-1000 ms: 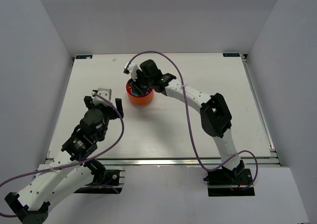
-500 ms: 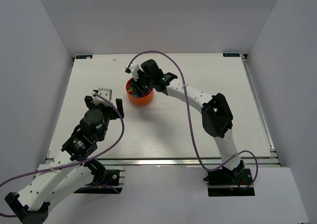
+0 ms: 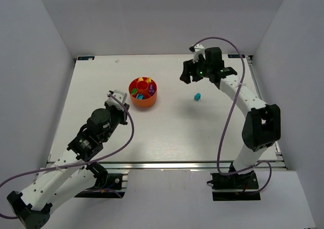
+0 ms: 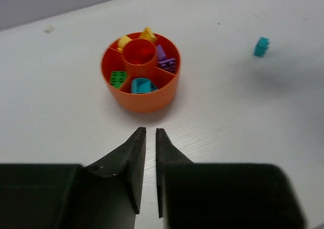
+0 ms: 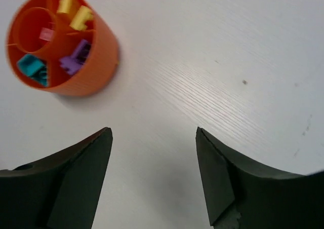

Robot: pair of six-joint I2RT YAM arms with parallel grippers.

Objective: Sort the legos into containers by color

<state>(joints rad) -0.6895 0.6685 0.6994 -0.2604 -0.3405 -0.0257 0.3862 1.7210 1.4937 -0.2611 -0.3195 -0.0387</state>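
The orange tub (image 3: 143,91) stands left of the table's middle. Its containers hold yellow legos (image 4: 134,37), purple ones (image 4: 165,61), a green one (image 4: 118,78) and a teal one (image 4: 142,85), with a red piece in the central cup (image 4: 139,52). One teal lego (image 3: 197,97) lies loose on the table to the right of the tub. My left gripper (image 4: 150,132) sits just short of the tub's near side, its jaws a narrow slit apart and empty. My right gripper (image 5: 153,132) hovers open and empty over bare table, right of the tub (image 5: 61,41).
White walls close in the table on three sides. A metal rail (image 3: 167,164) runs along the near edge by the arm bases. Purple cables loop off both arms.
My right arm has swung from over the tub to just right of the table's middle, and its jaws have opened. The loose teal lego now shows. My left gripper turned toward the tub and its jaws closed nearly together.
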